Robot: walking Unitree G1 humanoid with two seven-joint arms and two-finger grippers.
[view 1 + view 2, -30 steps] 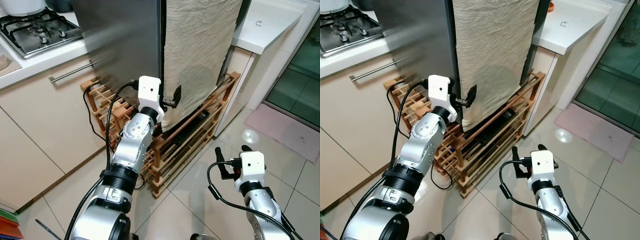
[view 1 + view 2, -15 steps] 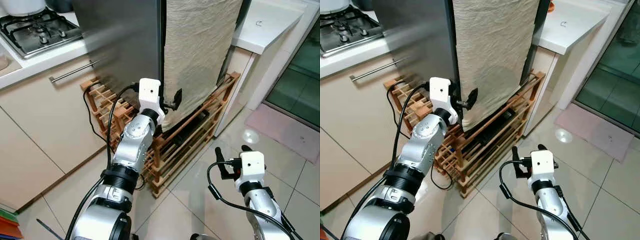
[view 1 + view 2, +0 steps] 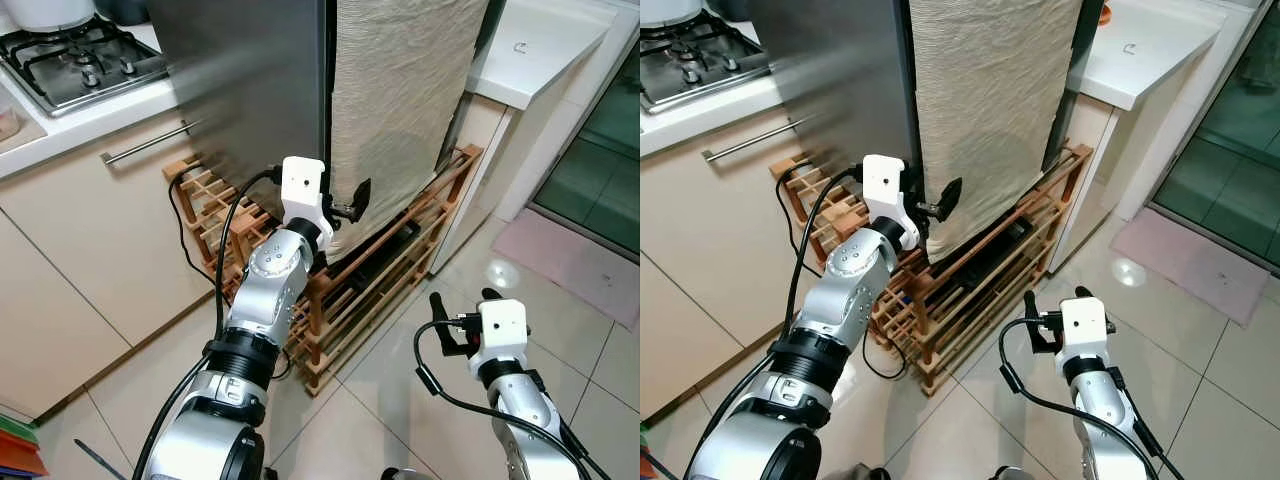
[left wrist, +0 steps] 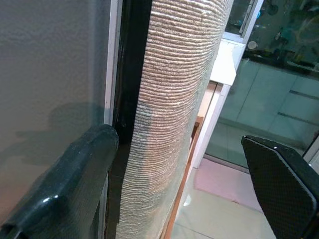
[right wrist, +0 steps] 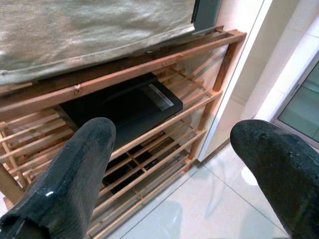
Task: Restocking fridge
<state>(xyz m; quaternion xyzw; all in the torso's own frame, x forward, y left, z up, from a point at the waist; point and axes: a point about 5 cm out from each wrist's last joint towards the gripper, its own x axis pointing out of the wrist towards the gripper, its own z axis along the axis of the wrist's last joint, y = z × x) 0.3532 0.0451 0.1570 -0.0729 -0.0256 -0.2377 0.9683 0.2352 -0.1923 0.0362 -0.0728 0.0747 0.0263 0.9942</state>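
Up close, left claw (image 3: 345, 205) spread beside unlabelled fridge cloth (image 3: 400, 100); right claw (image 3: 462, 312) open.

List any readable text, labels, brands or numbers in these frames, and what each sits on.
No legible text in any view.
Small dark mark on the white countertop: too small to read.
Pale patch on the flat black device in the slatted wooden rack: possibly a label, blurred.
Beige ribbed cloth on the grey steel fridge, left gripper, right gripper: no markings.
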